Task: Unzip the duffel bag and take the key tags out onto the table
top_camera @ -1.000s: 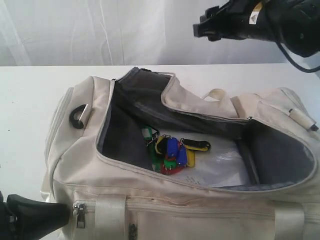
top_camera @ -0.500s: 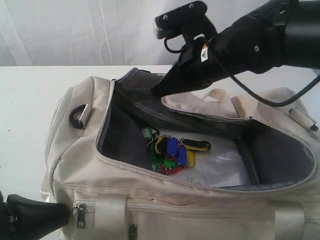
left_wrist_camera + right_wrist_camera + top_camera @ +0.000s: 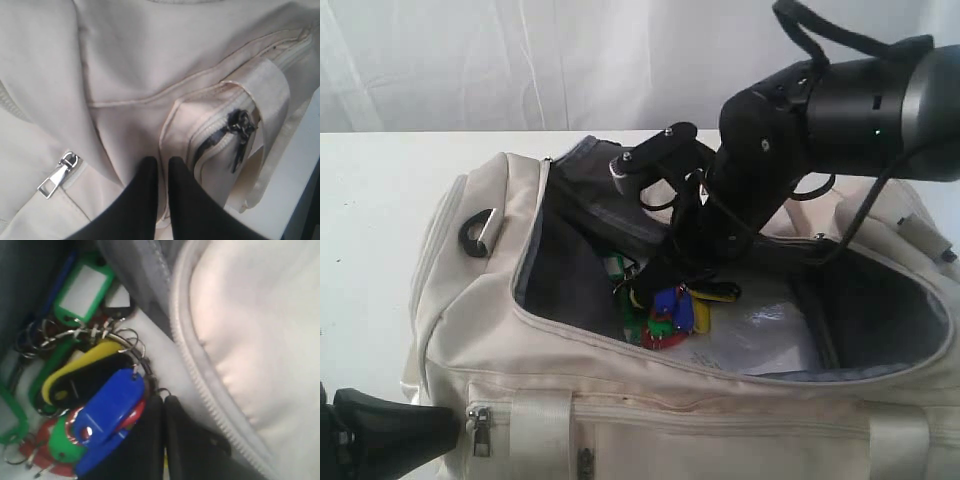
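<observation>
Inside the open main compartment of the duffel bag (image 3: pixel 520 340), on a white sheet (image 3: pixel 770 335) at the bottom, lie the key tags (image 3: pixel 670 315) (one bunch, toward the bag's left half in the exterior view, grey lining (image 3: pixel 570 270) behind). The bag sits on the table (image 3: pixel 380 200), top zip wide open, black D-ring (image 3: pixel 478 232) at its left end.

The right gripper (image 3: pixel 161 401) is down in the compartment, arm reaching over the far rim. Its fingers (image 3: pixel 145 440) are pressed together, no gap. The tips are at a small metal ring (image 3: pixel 162 391) of the bunch, and the blue tag (image 3: pixel 112 410) touches the side of one finger. Whether the ring is nipped between them: cannot tell. Next to the blue one are a yellow-and-black tag (image 3: pixel 80 375) and a green tag (image 3: pixel 82 287), with rings tangled between.

The left gripper (image 3: pixel 160 162) is at the bag's near left corner, outside it, tips against the cream fabric just beside a silver zipper pull (image 3: pixel 57 175). Its fingers are nearly together, with a thin sliver of fabric colour between them (pinched fold or just background, cannot tell). A dark zipper pull (image 3: pixel 240 130) hangs on a side pocket nearby, next to a webbing handle (image 3: pixel 272 95).
</observation>
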Robot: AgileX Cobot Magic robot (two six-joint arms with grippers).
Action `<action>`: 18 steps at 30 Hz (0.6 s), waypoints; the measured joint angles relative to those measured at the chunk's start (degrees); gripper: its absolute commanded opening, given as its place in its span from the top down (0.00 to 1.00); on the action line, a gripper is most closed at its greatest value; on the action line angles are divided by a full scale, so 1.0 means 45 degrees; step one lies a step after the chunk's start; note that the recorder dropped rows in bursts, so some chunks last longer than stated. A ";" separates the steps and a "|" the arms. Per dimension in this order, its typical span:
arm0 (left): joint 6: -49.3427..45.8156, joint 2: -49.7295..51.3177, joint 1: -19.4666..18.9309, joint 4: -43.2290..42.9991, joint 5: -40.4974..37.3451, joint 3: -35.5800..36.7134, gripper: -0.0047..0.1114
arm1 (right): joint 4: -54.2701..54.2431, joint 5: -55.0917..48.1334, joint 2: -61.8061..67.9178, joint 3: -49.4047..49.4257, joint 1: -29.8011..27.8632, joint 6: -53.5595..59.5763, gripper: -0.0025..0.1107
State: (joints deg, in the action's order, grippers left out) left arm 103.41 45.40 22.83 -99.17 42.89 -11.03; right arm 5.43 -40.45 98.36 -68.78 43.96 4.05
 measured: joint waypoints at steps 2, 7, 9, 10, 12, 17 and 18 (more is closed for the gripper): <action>0.0000 0.0000 0.0000 0.0000 0.0000 0.0000 0.82 | 0.0626 0.0068 0.0180 0.0000 0.0000 -0.0127 0.98; 0.0000 0.0000 0.0000 0.0000 0.0000 0.0000 0.82 | 0.4987 0.0467 0.0290 0.0000 0.0000 -0.3289 0.98; 0.0000 0.0000 0.0000 0.0000 0.0000 0.0000 0.82 | 0.7515 0.0245 0.0290 0.0000 0.0000 -0.5515 0.98; 0.0000 0.0000 0.0000 0.0000 0.0000 0.0000 0.82 | 0.8788 0.0035 0.0290 0.0000 0.0000 -0.6509 0.98; 0.0000 0.0000 0.0000 0.0000 0.0000 0.0000 0.82 | 1.0985 -0.0277 0.0290 0.0000 -0.0097 -0.8213 0.98; 0.0000 0.0000 0.0000 0.0000 0.0000 0.0000 0.82 | 1.5249 -0.0772 0.0290 0.0000 -0.0903 -1.0935 0.98; 0.0000 0.0000 0.0000 0.0000 0.0000 0.0000 0.82 | 1.5665 -0.0977 0.0290 0.0000 -0.1058 -1.1232 0.98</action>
State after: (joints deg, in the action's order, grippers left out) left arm 103.41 45.40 22.83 -99.17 42.89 -11.03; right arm 75.92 -44.85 99.66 -68.78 39.21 -46.49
